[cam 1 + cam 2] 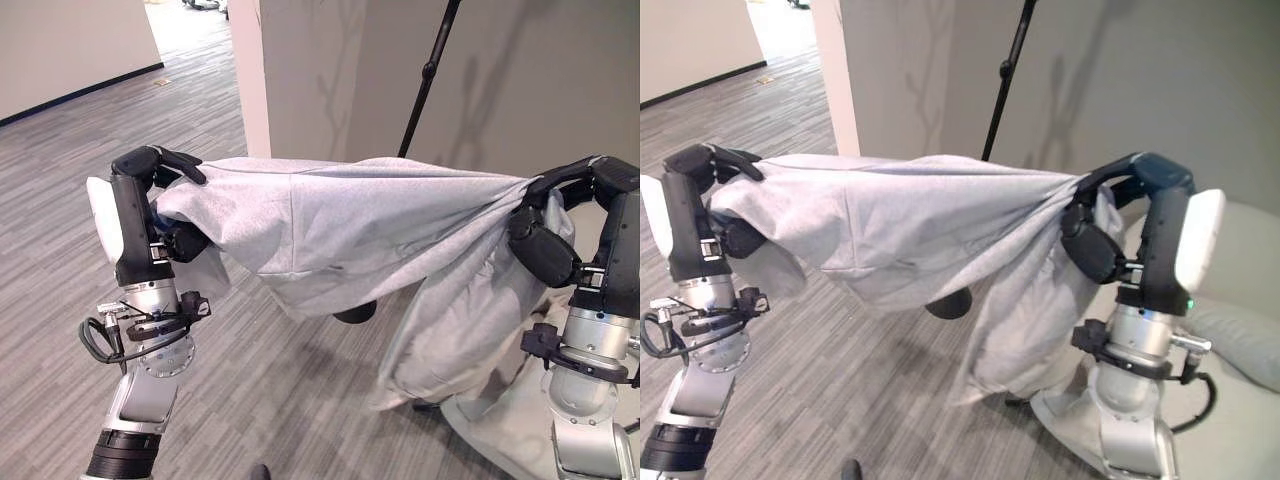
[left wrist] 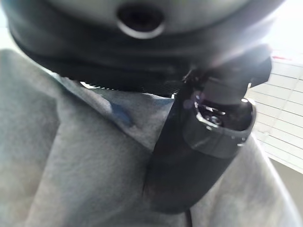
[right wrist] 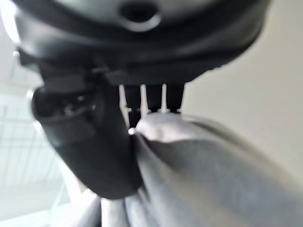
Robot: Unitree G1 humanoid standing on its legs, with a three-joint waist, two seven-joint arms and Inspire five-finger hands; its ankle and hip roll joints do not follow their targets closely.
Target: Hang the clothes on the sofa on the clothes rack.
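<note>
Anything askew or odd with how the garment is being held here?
Nothing is damaged. The grey garment is stretched between the left hand and right hand, both clenched on its ends, but it hangs unevenly: a long bunched fold droops below the right hand. A black pole stands behind it.

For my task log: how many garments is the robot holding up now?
1: a grey garment stretched between the left hand and right hand, fingers curled on each end; folds could hide another.
</note>
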